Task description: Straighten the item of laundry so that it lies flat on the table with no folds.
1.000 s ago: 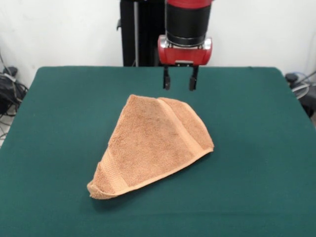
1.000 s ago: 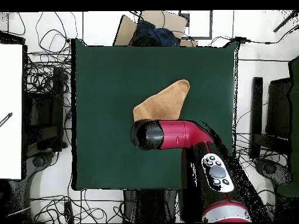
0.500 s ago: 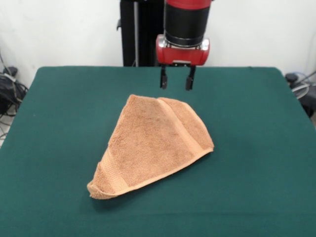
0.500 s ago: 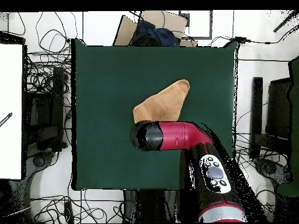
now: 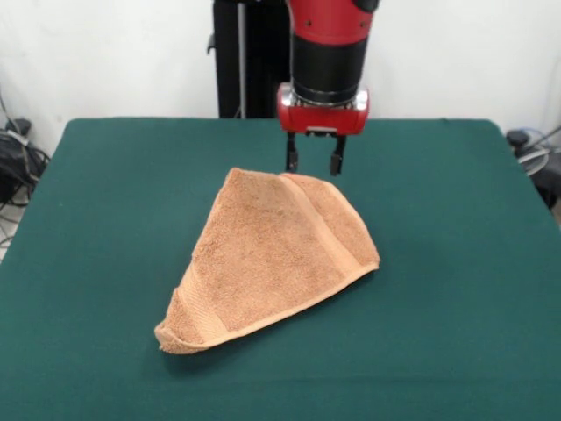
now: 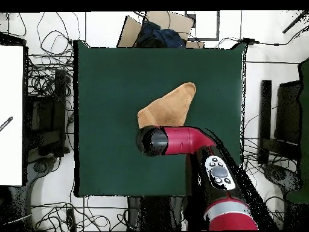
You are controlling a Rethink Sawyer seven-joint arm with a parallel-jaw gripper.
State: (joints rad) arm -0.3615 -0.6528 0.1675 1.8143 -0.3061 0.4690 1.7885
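The towel (image 5: 272,259) is seen as a looped terry cloth — matt, fuzzy and rough, with a flatter woven band along one edge. The table (image 5: 456,228) is covered by a dark green cloth-like top, matt and finely textured, without shine. The arm (image 6: 181,140) is clad in a glossy red shell that looks like hard plastic, with a smooth black section below it — a faint sheen is caught there. The gripper (image 5: 310,163) is fitted with dark, matt fingers; their material cannot be told.
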